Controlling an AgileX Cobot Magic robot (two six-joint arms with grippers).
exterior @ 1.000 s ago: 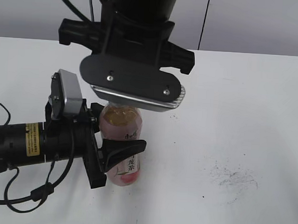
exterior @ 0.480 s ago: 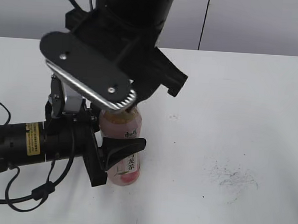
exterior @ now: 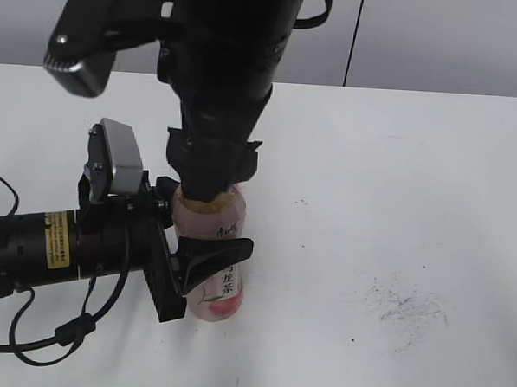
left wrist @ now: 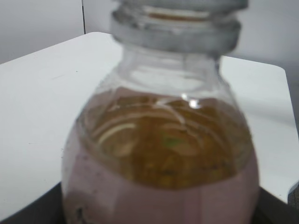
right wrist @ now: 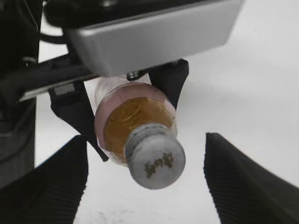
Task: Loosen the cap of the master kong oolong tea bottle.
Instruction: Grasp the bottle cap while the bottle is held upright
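One master kong oolong tea bottle (exterior: 213, 260) stands upright on the white table (exterior: 398, 183), left of the middle in the exterior view, with amber tea inside and a pink label carrying a white strip of characters. One cap (right wrist: 155, 163), grey-white with a dark logo on top, sits on its neck; in the exterior view the cap is hidden behind the arm above it.

Two grippers are at work. The left gripper (exterior: 205, 262) reaches in from the left side, lying low along the table, and its dark jaws are clamped on the body of the bottle, one finger (exterior: 212, 256) crossing the front of the label. The left wrist view shows the bottle's shoulder and neck ring very close and blurred.

The right gripper (right wrist: 145, 179) comes down from above, directly over the bottle. In the right wrist view its two dark fingers (right wrist: 46, 182) stand wide apart, one on either side of the cap, neither touching it
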